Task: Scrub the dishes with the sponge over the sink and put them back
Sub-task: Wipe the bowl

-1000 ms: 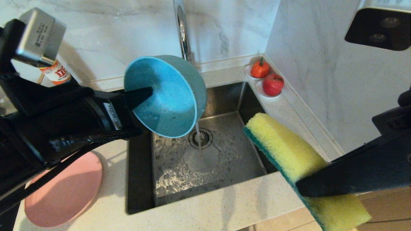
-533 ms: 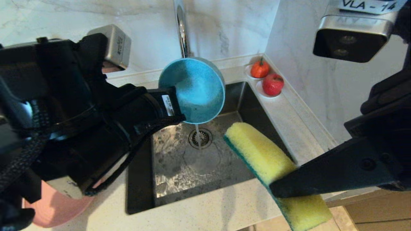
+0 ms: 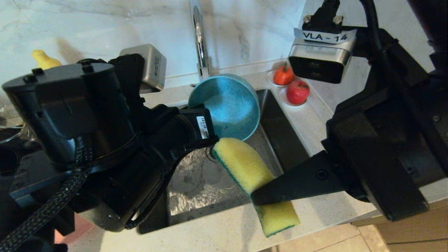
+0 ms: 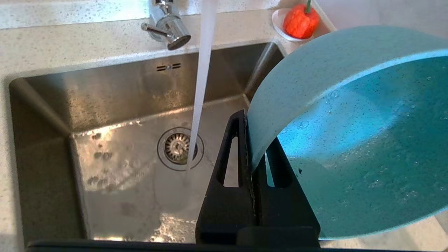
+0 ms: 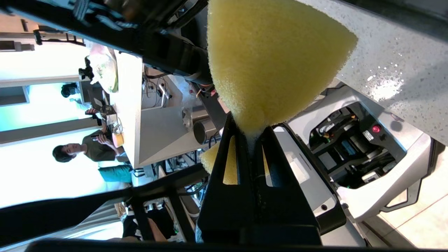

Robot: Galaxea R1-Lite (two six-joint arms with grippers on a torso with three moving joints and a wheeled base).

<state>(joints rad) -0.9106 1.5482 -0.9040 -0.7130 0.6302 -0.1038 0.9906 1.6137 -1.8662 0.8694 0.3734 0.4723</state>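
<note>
Blue bowl [image 3: 227, 105] held tipped on its side over the far part of the sink [image 3: 196, 189], open face toward the front, just below the tap [image 3: 198, 38]. Left gripper [image 4: 252, 164] pinched tight on the bowl's rim, one finger inside the wall, one outside; droplets show on the inner surface. In the left wrist view the water stream [image 4: 201, 87] runs straight into the drain [image 4: 179, 148] and passes beside the bowl, apart from it.

Sponge [image 3: 245, 164], yellow with a green edge, is clamped across its middle by the right gripper [image 3: 259, 197], jaws squeezed hard so the foam bulges either side. Its free end sits at about 6 o'clock of the bowl, very near the lower rim; whether it touches I cannot tell.

Two red fruits [image 3: 297, 91] on small saucers lie on the worktop [image 3: 217, 231] at the sink's 1 o'clock corner. A sliver of the pink plate [image 3: 75, 231] shows at 8 o'clock of the sink, mostly hidden under the left arm.

Step, as I judge it: bringing sponge to bowl, scrub about to start. Next move calls for pressing the sponge's free end into the bowl's cavity and rubbing round the wall while the left grip holds firm. Plate appears not yet handled.
</note>
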